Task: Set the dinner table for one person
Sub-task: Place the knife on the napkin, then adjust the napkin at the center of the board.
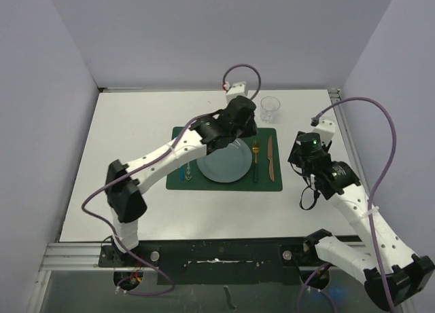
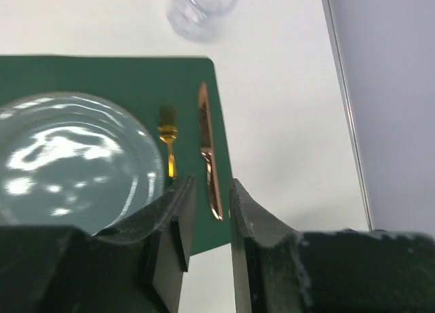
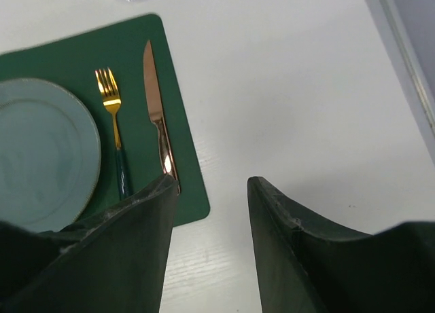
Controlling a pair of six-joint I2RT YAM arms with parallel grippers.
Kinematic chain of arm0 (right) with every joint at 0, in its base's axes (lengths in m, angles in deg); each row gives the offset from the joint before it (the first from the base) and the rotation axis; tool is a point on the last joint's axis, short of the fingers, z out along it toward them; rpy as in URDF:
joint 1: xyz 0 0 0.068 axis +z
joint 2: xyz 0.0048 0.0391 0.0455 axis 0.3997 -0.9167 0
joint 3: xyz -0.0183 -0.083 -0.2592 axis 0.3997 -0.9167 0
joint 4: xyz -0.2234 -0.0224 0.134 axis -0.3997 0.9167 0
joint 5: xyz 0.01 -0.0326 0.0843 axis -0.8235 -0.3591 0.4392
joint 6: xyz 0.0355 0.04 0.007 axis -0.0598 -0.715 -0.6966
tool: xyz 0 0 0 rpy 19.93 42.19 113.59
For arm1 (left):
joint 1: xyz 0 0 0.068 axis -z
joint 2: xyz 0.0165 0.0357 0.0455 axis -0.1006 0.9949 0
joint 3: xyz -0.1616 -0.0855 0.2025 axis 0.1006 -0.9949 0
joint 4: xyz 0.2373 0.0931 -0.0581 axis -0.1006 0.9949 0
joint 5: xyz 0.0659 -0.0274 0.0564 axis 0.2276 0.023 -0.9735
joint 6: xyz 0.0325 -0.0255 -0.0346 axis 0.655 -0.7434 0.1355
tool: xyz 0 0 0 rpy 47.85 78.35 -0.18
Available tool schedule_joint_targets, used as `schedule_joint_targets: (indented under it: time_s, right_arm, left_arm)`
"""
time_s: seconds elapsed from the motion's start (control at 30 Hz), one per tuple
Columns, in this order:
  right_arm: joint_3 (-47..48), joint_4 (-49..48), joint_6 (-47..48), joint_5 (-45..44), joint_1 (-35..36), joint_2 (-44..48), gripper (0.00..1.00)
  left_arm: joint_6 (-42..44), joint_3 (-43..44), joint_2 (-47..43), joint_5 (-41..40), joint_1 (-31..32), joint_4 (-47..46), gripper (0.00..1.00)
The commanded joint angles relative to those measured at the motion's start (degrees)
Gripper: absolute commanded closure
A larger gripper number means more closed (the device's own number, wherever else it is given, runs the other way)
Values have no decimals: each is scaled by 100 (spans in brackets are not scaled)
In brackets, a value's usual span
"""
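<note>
- The white counter (image 1: 122, 123), edged with metal rail, is seen spread out beyond the arm bases and closed in by pale walls on three sides.
- A dark green placemat (image 1: 265, 185) is laid flat near the middle of the counter.
- A pale blue plate (image 1: 228, 165) is set on the placemat, with a gold fork (image 1: 255, 158) just right of it and a copper-coloured knife (image 1: 270, 157) right of the fork, the two lying parallel.
- A teal-handled utensil (image 1: 188, 170) is laid left of the plate; its kind cannot be told.
- A clear glass (image 1: 270, 108) is stood on the bare counter just past the placemat's far right corner.
- The left pincer (image 2: 211, 191) is held above the far part of the placemat, its fingers parted by a narrow gap with nothing gripped.
- The right pincer (image 3: 212, 184) is held over bare counter right of the placemat, partly open and empty.
</note>
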Motion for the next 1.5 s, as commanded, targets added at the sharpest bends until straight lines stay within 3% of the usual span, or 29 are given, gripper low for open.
schedule_joint_targets:
  time_s: [0.0,0.07,0.17,0.43,0.63,0.97,1.27,1.47]
  right_arm:
    - [-231,-570,-172,400,-53,-473,53]
    - [-264,-609,-245,509,-57,-722,53]
    - [-255,-673,-310,571,-52,-945,54]
    - [-214,-816,-167,594,-70,-1163,53]
    - [-408,-958,-281,647,-69,-1591,53]
    - [-302,-1329,-273,964,-67,-1367,53]
    - [-312,-1304,-242,840,-65,-1397,53]
    - [-377,-1372,-245,596,-92,-1416,53]
  left_arm:
    - [266,-982,-1393,-1854,4,145,77]
    - [187,-1516,-1864,-2592,-50,335,76]
    - [-76,-2188,-2398,-2891,-389,730,75]
    - [-324,-4147,-3338,-1958,-1970,807,73]
    - [-74,-4984,-3433,-477,-2922,144,69]
    - [46,-5463,-3790,111,-3250,-390,69]
    - [-21,-6163,-3497,1052,-3675,-1074,70]
    - [-57,-6268,-3386,1259,-3686,-1107,71]
